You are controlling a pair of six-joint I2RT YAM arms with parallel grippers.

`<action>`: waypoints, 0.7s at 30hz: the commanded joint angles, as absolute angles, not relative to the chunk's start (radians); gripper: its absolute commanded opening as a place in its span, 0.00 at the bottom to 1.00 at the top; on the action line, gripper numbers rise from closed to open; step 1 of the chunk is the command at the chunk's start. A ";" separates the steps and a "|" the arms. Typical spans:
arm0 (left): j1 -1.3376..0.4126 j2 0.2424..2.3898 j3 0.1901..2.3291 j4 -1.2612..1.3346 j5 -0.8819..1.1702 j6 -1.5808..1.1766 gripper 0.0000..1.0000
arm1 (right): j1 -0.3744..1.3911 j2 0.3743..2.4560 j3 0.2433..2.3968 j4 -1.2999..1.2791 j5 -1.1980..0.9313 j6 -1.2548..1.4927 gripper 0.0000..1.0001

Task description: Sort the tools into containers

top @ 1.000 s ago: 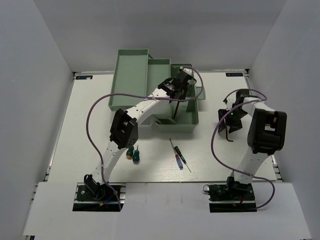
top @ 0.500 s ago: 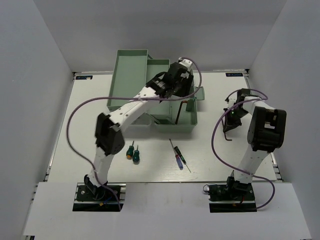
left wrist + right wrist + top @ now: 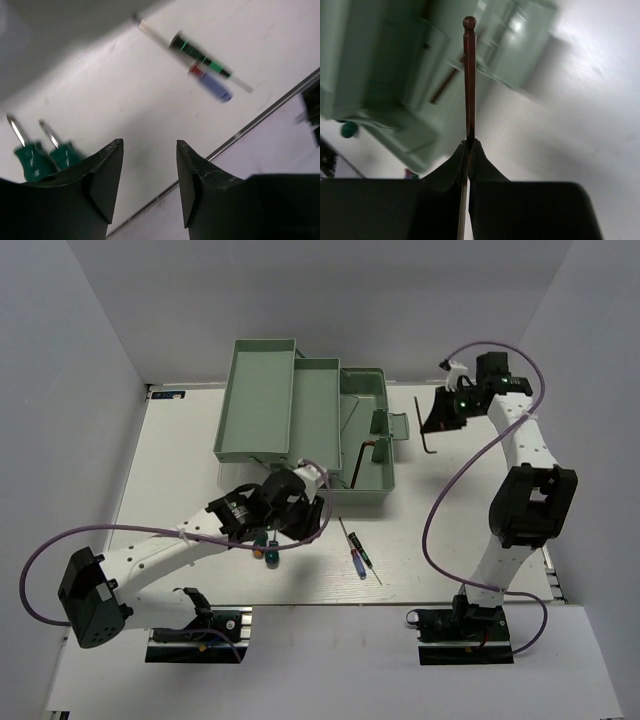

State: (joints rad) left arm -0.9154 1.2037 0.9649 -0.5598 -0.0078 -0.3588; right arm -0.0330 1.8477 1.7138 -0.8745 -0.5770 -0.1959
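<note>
Even bright light; soft shadows; wrist views motion-blurred.

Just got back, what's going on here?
The right gripper is shut on a hex key, held to the right of the toolbox. The left gripper is open and empty, hovering by the two green screwdrivers on the table. A second hex key lies in the toolbox; two precision screwdrivers wait on the table.

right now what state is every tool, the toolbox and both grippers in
left gripper, open, empty
right gripper, shut on a hex key
dark L-shaped hex key, clamped between the right fingers
pale sage-green plastic toolbox, trays spread open
second dark hex key, lying inside the toolbox
two stubby green-handled screwdrivers, loose on the table
blue-handled precision screwdriver, loose on the table
black-and-green precision screwdriver, loose on the table
</note>
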 commanded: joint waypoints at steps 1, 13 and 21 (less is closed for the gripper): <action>-0.931 1.150 0.898 -0.635 -0.084 -0.449 0.58 | 0.084 1.842 1.816 -0.930 -0.741 -0.117 0.00; -0.931 1.095 0.790 -0.801 -0.310 -0.667 0.71 | 0.288 1.980 1.901 -0.877 -0.574 -0.078 0.41; -0.922 1.117 0.784 -0.773 -0.310 -0.658 0.73 | 0.282 1.918 1.890 -0.897 -0.607 -0.090 0.51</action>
State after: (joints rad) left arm -0.9249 1.1233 0.7704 -0.7990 -0.2855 -0.6487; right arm 0.2871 2.0003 1.8832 -0.8825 -0.5819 -0.0845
